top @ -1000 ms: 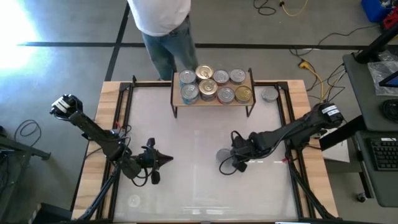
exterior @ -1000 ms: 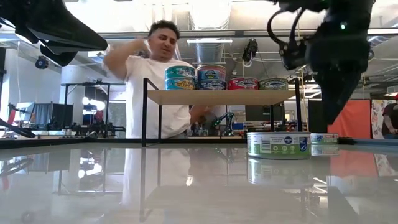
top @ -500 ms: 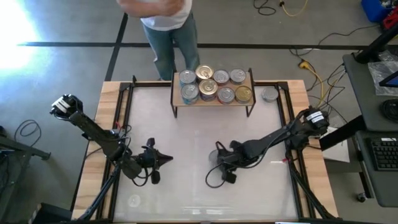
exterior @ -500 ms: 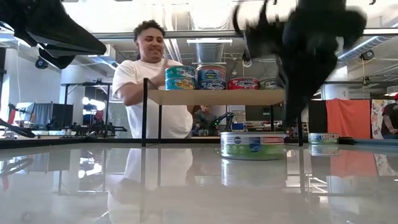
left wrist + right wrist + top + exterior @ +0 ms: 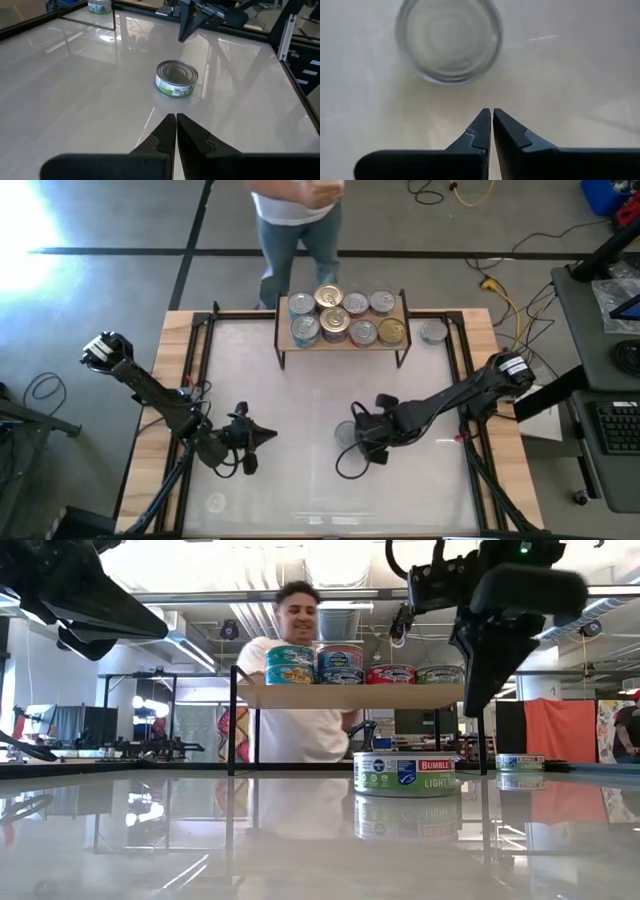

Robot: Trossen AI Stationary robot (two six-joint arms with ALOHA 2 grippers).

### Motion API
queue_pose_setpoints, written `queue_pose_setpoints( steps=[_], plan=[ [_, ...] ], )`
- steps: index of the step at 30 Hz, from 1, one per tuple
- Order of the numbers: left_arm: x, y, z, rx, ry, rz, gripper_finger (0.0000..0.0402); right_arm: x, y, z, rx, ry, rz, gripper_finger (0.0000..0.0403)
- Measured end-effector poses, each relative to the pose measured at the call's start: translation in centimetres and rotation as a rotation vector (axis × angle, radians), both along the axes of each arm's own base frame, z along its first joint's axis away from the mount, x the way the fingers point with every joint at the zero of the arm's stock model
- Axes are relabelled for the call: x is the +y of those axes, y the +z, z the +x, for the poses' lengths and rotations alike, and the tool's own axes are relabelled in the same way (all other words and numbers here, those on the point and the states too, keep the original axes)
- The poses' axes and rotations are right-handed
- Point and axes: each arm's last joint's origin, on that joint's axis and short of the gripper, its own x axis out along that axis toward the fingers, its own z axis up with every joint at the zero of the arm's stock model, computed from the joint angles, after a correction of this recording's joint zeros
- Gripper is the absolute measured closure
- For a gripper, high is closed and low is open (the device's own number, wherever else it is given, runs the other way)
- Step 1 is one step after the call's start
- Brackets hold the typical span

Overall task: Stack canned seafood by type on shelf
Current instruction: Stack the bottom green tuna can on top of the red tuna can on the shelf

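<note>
Above the loose tin (image 5: 448, 41) on the white tabletop (image 5: 300, 390), I am holding the right gripper (image 5: 492, 114) with its fingers pressed together and nothing between them. It is hanging over bare surface just beside the tin, not around it. If I am lowering like this, the closed tips are going to strike the lid or skid off the rim and shove the tin across the slick top, so I judge the fingers need spreading first. Seen level from the table, the tin is sitting upright with its green label facing out, in front of the shelf (image 5: 350, 696) and well apart from it.

Farther out, the shelf is carrying tins in two rows, some stacked two high. I am worrying about the carry: a tin brought in low could clip the front row or a stack and knock tins off the board. One more tin (image 5: 433, 332) is sitting off the shelf's right end.

My left gripper (image 5: 176, 118) is waiting closed and empty, pointing at the same loose tin. A person (image 5: 297, 670) is standing just behind the shelf.
</note>
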Motion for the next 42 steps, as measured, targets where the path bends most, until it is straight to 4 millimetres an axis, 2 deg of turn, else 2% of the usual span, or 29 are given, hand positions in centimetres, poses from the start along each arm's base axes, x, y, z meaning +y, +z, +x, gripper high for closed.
queue_pose_setpoints(
  steps=[4, 12, 18, 24, 28, 33, 42],
  plan=[
    [0.1, 0.0, 0.0, -0.012, 0.03, 0.028, 0.0401, -0.4, 0.8, -0.1, -0.07, -0.048, -0.098, 0.039],
    [0.3, -0.2, -0.1, 0.014, 0.036, 0.062, 0.0401, -2.5, 6.5, -3.1, -0.35, -0.216, -0.269, 0.039],
    [0.3, -0.3, -0.2, 0.029, 0.029, 0.089, 0.0401, -5.9, 10.2, -5.6, -0.489, -0.348, -0.246, 0.039],
    [0.3, -0.3, -0.2, 0.03, 0.027, 0.091, 0.0401, -9.6, 11.7, -6.8, -0.501, -0.428, -0.263, 0.039],
    [0.1, -0.8, -0.1, 0.041, 0.032, 0.086, 0.0401, -9.9, 10.7, -6.9, -0.41, -0.307, -0.225, 0.039],
    [-0.8, -2.8, 1.0, 0.061, 0.037, 0.1, 0.0401, -8.1, 6.8, -7.1, -0.321, -0.166, -0.099, 0.039],
    [-2.9, -6.9, 3.8, -0.002, 0.07, 0.049, 0.0398, -4.2, -0.1, -6.7, -0.444, -0.078, 0.083, 0.039]
  ],
)
